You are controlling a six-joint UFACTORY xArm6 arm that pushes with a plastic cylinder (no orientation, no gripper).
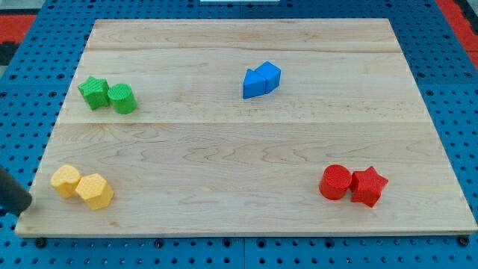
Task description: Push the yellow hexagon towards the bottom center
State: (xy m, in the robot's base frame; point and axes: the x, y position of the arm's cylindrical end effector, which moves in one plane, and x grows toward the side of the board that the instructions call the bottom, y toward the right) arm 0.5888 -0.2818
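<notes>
At the view's far left edge, my tip (pixel 25 207), a dark rod end, sits on the pale wood-grain tabletop (pixel 246 149), near the yellow blocks. Beside it lie a rounded yellow block (pixel 66 180) touching the faceted yellow hexagon (pixel 95 190). Farther up sit green blocks (pixel 108 94), then wedge-like blue blocks (pixel 261 79), and a red cylinder (pixel 335 181) against a red star (pixel 367 185). The tool has no jaws.

**Camera placement: single view**

One camera view only, so no second view is sharing any part of the scene. It is looking down at a slant from above the wooden board's (pixel 246 149) near edge, facing its far edge, and framing nearly the whole board with blue pegboard (pixel 30 67) showing around it.
</notes>
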